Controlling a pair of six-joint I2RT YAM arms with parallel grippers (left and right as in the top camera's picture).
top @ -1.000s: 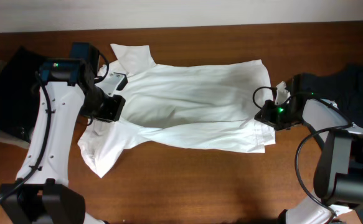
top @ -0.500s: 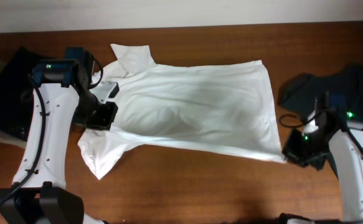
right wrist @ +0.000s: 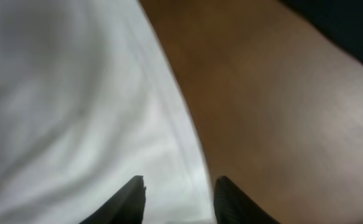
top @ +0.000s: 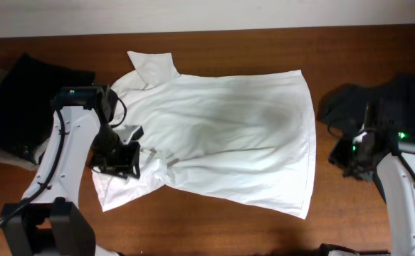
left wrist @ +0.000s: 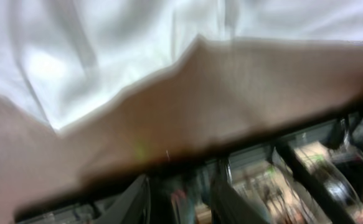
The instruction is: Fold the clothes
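Near left, the left gripper (left wrist: 180,196) hangs over the white shirt (top: 221,135) at its sleeve, jaws apart and empty. Near right, the right gripper (right wrist: 180,198), jaws likewise apart, hovers beside the hem. The white shirt lies spread flat mid-table (top: 193,224), and a dark shirt (top: 399,99) lies far right.

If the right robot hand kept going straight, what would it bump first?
Probably the edge of the thin white collared shirt on the brown wooden table. The right gripper aims there, but the blur hides depth.

White shirt (top: 221,135) (spread flat) on table (top: 228,231)
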